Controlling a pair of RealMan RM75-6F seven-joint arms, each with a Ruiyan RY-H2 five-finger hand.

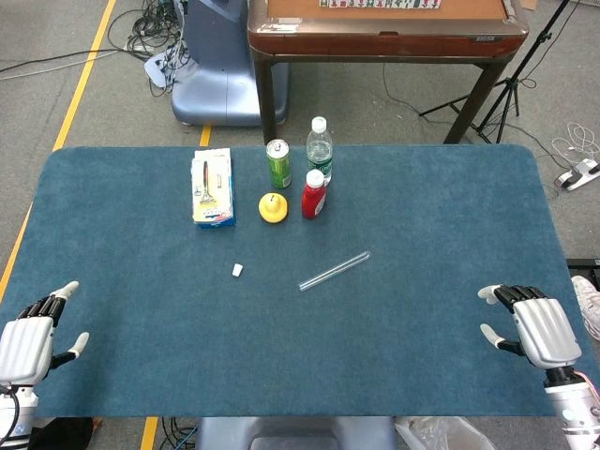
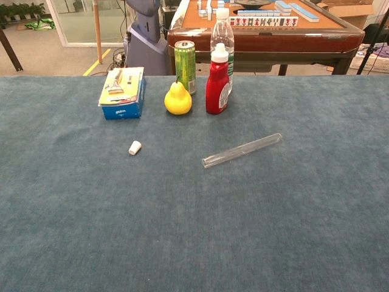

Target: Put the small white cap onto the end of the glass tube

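Note:
The small white cap (image 1: 238, 270) (image 2: 135, 148) lies on the blue table cloth, left of the middle. To its right a clear glass tube (image 1: 334, 271) (image 2: 242, 150) lies flat, slanting up toward the right. The two are apart. My left hand (image 1: 32, 339) hovers at the near left corner, fingers apart and empty. At the near right edge my right hand (image 1: 534, 327) is likewise spread with nothing in it. Neither hand shows in the chest view.
Behind the cap and tube stand a blue and yellow box (image 1: 213, 187), a green can (image 1: 278, 163), a yellow pear (image 1: 273, 207), a red bottle (image 1: 314, 194) and a clear water bottle (image 1: 320, 146). A wooden game table (image 1: 384, 33) stands beyond.

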